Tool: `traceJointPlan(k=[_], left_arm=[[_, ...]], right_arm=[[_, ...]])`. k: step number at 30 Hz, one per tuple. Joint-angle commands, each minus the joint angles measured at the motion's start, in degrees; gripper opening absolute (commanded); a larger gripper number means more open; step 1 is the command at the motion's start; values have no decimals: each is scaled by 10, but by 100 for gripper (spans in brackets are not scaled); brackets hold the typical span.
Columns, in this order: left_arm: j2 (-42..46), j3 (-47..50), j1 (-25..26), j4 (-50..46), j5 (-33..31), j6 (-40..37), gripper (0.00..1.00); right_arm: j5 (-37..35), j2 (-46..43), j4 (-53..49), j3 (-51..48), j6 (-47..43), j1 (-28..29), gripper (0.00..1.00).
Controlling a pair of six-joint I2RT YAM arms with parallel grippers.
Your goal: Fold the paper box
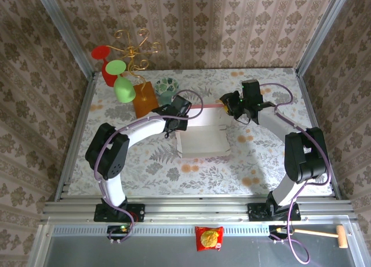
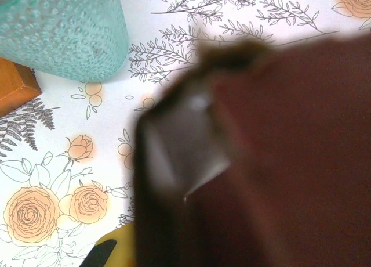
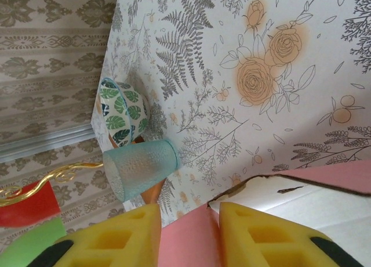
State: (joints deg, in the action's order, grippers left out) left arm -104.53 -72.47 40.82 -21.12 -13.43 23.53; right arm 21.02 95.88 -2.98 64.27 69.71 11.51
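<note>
paper box (image 1: 203, 142) gripped from the left side only, mid-table
The box was seen white side up between the two arms. A pink flap was at the still open yellow fingers of the right gripper (image 3: 190, 215). The left gripper (image 1: 173, 123) was clamped shut at the box's left edge, with the cardboard blurred right against its camera. A teal cup (image 3: 139, 168) stood just beyond.

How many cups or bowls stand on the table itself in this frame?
2: a teal cup beside the orange block, and a leaf-patterned bowl just beyond it. The arms could hide others.
</note>
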Motion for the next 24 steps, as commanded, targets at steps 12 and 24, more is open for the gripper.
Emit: traceJointPlan(k=[12, 24], left_arm=[[14, -72, -19, -79, 43, 7, 0], [30, -108, -24, -123, 68, 16, 0]], right_arm=[[-91, -201, 10, -90, 17, -35, 54], [-34, -215, 9, -227, -6, -61, 45]])
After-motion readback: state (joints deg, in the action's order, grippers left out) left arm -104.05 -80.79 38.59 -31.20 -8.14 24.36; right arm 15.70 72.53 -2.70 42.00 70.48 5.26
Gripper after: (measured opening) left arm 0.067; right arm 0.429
